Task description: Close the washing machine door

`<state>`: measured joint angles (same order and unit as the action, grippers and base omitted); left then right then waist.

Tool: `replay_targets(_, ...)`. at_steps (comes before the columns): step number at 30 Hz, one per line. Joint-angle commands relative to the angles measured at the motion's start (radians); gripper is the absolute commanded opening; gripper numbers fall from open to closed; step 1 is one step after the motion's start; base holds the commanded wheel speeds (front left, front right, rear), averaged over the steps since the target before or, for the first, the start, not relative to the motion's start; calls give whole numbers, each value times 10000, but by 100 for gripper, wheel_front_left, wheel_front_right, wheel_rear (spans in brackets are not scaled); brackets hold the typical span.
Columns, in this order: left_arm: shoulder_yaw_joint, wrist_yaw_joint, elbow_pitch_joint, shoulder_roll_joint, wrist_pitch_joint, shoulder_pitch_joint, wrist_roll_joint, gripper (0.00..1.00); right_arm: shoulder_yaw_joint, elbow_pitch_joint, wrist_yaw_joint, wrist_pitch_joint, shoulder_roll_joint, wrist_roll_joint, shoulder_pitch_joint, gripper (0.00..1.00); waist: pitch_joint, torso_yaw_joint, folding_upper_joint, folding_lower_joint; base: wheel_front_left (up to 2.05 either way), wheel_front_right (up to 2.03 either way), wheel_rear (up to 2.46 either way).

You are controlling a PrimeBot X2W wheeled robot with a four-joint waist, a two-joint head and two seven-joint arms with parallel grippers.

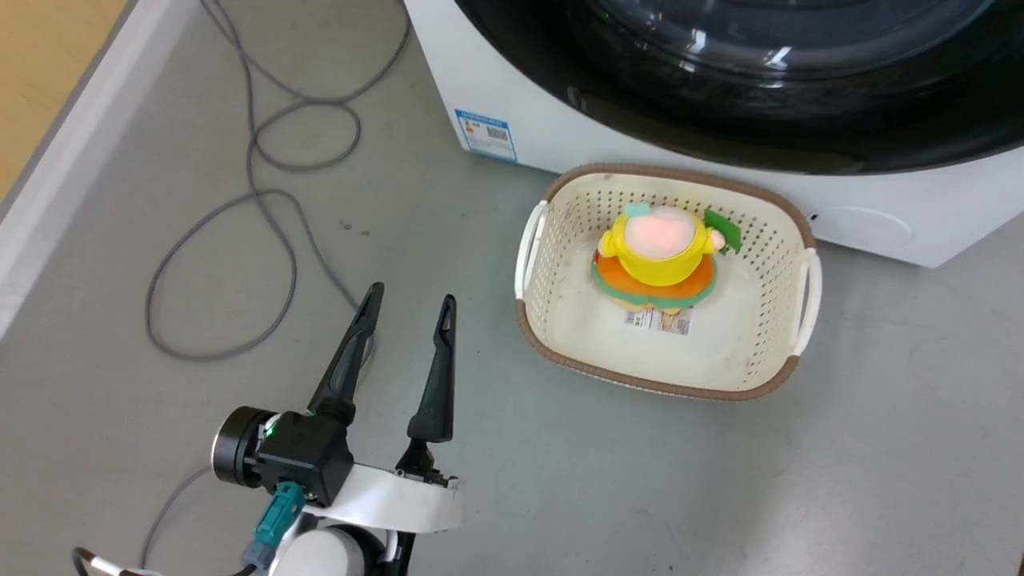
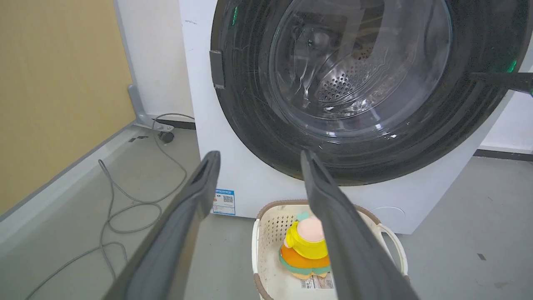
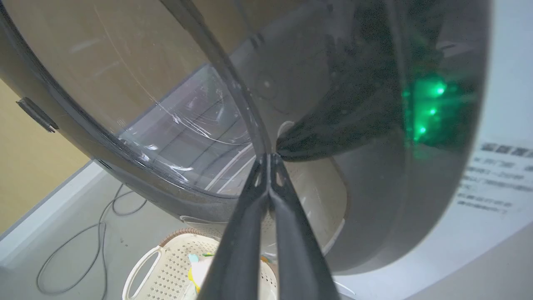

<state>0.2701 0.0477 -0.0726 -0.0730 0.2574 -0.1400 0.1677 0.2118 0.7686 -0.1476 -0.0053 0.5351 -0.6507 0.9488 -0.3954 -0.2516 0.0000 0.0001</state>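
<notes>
Door (image 3: pixel 366 125) rim at pinched right tool (image 3: pixel 269 158)

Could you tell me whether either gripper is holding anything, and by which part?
Nothing is held. The left gripper stands open above the floor; the right gripper is shut empty, tips against the washing machine door.

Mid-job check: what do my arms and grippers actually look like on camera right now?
Left gripper: two long, tapering black fingers with slotted tips, on a boxy black base with a small green light, a black cylinder beside it, a teal cable connector, then a white forearm. Right gripper: the same slim dark-grey fingers.
</notes>
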Motion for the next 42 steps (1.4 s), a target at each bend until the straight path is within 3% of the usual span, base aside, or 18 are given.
replay_targets(1, -60, -68, 19, 49, 43, -95, -76, 100, -177, 93, 169, -217, 279, -24, 346, 0, 108, 48, 0, -1, 0, 0, 0)
replay_targets(7, -265, -77, 182, 95, 43, 48, -106, 100, 579, -266, 169, -814, 85, -314, -506, 0, 803, 357, 0, -1, 0, 0, 0)
replay_targets(15, -620, -162, 592, 4, 43, 680, -154, 100, 1131, -1390, 169, -2073, -301, -893, -2750, 0, 2194, 1118, 0, -1, 0, 0, 0)
replay_targets(21, -943, -67, 802, -74, 43, 1236, -66, 100, 1138, -2583, 169, -2464, -546, -102, -4518, 0, 3090, 1726, 0, -1, 0, 0, 0)
replay_targets(29, -1124, -73, 931, -197, 44, 1843, 32, 100, -648, -4209, 169, -2552, -1722, 1580, -7263, 0, 3768, 2269, 0, -1, 0, 0, 0)
replay_targets(38, -1170, 112, 1125, -266, 14, 2100, 68, 100, -2704, -6599, 169, -2037, -3281, 3232, -9750, 0, 4002, 2422, 0, -1, 0, 0, 0)
replay_targets(40, -1156, 131, 1171, -277, 12, 2104, 71, 100, -3022, -7046, 169, -1943, -3636, 3501, -10048, 100, 4010, 2418, 0, -1, 0, 0, 0)
replay_targets(42, -1140, 136, 1206, -287, 3, 2088, 86, 100, -3265, -7447, 169, -1899, -3951, 3839, -10307, 100, 4015, 2397, 0, -1, 0, 0, 0)
